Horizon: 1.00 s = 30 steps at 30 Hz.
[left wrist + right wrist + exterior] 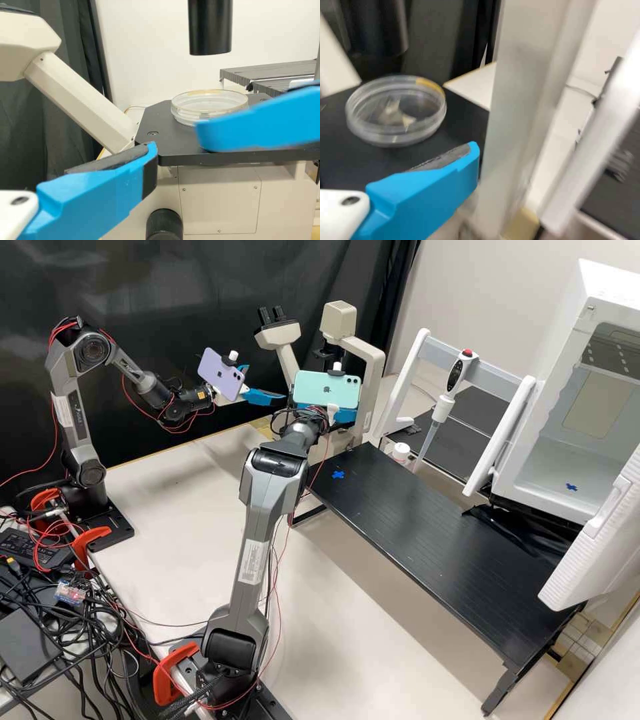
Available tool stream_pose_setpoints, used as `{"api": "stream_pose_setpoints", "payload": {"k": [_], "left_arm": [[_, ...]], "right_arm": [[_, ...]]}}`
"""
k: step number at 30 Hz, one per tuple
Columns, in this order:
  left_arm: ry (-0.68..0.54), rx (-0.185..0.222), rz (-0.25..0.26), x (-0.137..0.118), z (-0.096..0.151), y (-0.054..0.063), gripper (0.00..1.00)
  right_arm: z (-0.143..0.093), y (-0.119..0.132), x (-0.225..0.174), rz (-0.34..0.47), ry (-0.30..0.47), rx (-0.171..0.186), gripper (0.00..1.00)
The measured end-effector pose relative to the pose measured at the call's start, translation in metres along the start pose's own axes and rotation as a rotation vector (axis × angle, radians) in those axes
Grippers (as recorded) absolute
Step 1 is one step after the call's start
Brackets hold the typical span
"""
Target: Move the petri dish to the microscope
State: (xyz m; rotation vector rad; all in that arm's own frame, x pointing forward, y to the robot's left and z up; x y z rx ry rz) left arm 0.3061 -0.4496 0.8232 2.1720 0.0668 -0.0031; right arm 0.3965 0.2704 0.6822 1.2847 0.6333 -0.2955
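The microscope (pixel 375 377) is standing beside the raised black platform (pixel 427 527). My left tool (pixel 268 383) is holding its blue fingers spread near the black stage (pixel 162 120); my right tool (pixel 345 415) is hovering nearby, fully open. The petri dish (pixel 207 106) is resting on the stage.

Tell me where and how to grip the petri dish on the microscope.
Take the petri dish by its round side wall, fingers across its width, coming in level from the side facing the left gripper. It lies flat on the stage, wall upright; the tube overhead would probably crowd a grip from above.
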Motion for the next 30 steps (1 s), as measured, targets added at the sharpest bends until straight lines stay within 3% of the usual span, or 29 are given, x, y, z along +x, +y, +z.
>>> {"api": "stream_pose_setpoints", "payload": {"k": [6,10,12,14,22,23,30], "left_arm": [[0.0,0.0,0.0,0.0,0.0,0.0,1.0],[0.0,0.0,0.0,0.0,0.0,0.0,1.0],[0.0,0.0,0.0,0.0,0.0,0.0,1.0],[0.0,0.0,0.0,0.0,0.0,0.0,1.0],[0.0,0.0,0.0,0.0,0.0,0.0,1.0],[0.0,0.0,0.0,0.0,0.0,0.0,1.0],[0.0,0.0,0.0,0.0,0.0,0.0,1.0]], "right_arm": [[0.006,-0.003,-0.057,-0.04,-0.005,-0.025,1.0],[0.012,0.004,-0.102,-0.027,0.005,-0.062,1.0],[0.021,0.009,-0.125,-0.025,0.019,-0.072,1.0],[0.039,0.015,-0.154,-0.005,0.005,-0.056,1.0],[0.107,0.036,-0.239,0.217,-0.181,0.116,1.0],[0.118,0.037,-0.248,0.253,-0.221,0.163,1.0],[0.16,0.036,-0.28,0.355,-0.324,0.339,1.0]]}}
